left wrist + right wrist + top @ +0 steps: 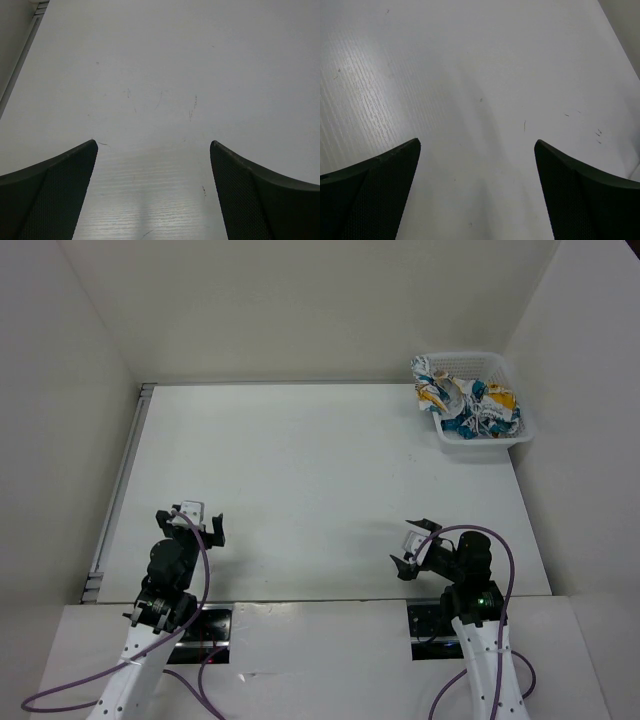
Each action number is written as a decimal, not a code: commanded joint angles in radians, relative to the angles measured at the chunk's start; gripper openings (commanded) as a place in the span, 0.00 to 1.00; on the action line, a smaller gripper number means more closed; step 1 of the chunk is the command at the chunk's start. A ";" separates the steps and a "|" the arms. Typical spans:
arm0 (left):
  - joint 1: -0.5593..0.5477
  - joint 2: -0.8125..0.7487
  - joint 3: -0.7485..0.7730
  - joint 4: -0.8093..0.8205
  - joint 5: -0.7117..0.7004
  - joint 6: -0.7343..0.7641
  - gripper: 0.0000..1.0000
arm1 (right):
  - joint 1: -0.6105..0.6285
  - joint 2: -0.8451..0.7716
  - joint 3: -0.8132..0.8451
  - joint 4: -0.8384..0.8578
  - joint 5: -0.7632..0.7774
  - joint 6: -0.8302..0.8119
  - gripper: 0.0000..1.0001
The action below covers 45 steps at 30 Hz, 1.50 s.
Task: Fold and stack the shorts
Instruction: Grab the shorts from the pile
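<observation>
Three plain pale walls (300,300) close in the scene at the left, top and right of the overhead view, with a white table (320,480) filling the middle of the frame between them. A grey metal rail (118,490) runs down the table's left edge against the left wall. Up close, the wrist cameras show the tabletop has a fine wood-like grain with a soft sheen, and a few faint dark scuffs (192,111) are scattered across it. In the upper right corner of the table, close to the right wall, sits a white mesh basket (498,362). The shorts (470,405) lie crumpled inside it in a heap of white cloth printed with teal, orange-yellow and black. Both arms stand at the bottom of the frame, well away from the basket, each trailing a purple cable (205,580). The left gripper (197,524) hangs over the lower left of the table with its jaws spread wide and nothing between them. The right gripper (408,546) hangs over the lower right, also spread wide and holding nothing. In each wrist view the dark textured fingers (375,195) frame only bare tabletop.
</observation>
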 commanded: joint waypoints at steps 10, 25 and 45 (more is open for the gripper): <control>-0.003 -0.040 -0.031 0.052 0.014 0.001 1.00 | 0.002 -0.013 0.042 0.019 -0.018 -0.004 0.98; -0.003 -0.040 -0.008 0.083 0.613 0.001 1.00 | 0.002 -0.001 -0.077 0.540 -0.047 -0.918 0.98; 0.019 1.562 1.256 -0.278 0.429 0.001 1.00 | -0.194 1.822 1.714 0.085 0.701 0.881 0.99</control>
